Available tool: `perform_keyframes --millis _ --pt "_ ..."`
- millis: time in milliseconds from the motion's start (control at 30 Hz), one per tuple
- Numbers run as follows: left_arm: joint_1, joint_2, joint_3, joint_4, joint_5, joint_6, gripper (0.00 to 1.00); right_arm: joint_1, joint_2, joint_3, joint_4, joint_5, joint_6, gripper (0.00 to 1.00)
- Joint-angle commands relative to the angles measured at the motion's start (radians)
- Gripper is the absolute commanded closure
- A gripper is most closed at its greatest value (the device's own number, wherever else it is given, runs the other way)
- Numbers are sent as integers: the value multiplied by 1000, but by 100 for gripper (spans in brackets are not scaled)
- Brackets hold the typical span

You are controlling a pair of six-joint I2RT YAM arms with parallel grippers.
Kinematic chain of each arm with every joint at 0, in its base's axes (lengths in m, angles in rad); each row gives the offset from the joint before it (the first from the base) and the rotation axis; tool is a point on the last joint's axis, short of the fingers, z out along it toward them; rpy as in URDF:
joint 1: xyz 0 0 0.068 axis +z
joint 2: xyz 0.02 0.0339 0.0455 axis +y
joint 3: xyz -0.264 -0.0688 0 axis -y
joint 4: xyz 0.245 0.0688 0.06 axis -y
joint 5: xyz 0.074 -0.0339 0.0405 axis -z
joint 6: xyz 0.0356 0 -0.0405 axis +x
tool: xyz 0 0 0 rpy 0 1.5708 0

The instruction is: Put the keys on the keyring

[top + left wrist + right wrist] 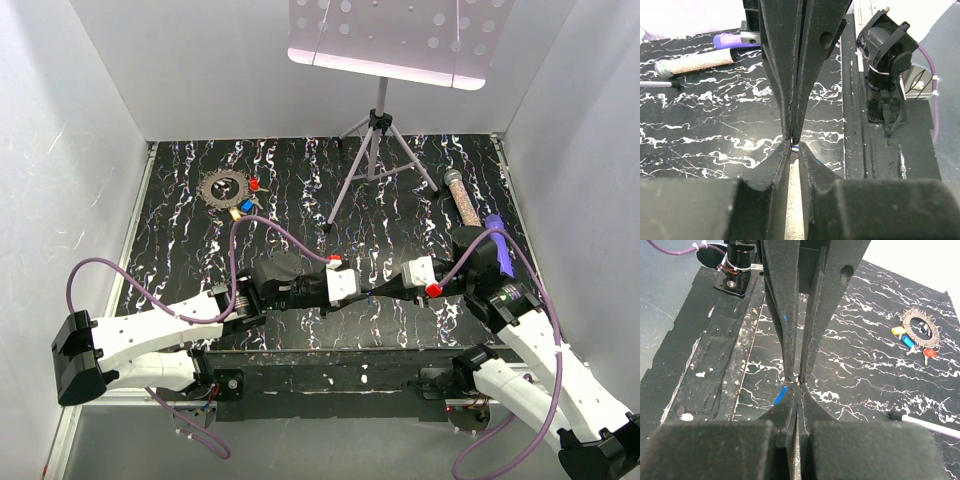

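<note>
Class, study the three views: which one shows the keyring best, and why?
The right wrist view: the keyring appears largest there, its jagged edge and central hole clear, with coloured keys beside it. The top external view shows the keyring smaller, from above. The left wrist view does not show it.

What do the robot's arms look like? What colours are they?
The left arm and right arm have white shells and black joints. A purple cable loops along each. The left gripper and right gripper are black, each with two long pointed fingers. The right wrist has a red dot.
</note>
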Motion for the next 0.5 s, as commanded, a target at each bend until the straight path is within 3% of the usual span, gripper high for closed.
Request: perform_keyframes --millis 0,133,433,467 --pt "-1 1 44 -13 -13 11 92 6 -2 30 17 -23 11 99" --pt "-1 10 54 -33 -16 14 99 6 -2 30 19 -27 9 99" --pt "-1 -11 36 -34 -45 11 100 6 -4 30 28 -21 35 98" --pt "1 -22 30 -21 -56 2 100 6 -2 28 37 -16 49 93"
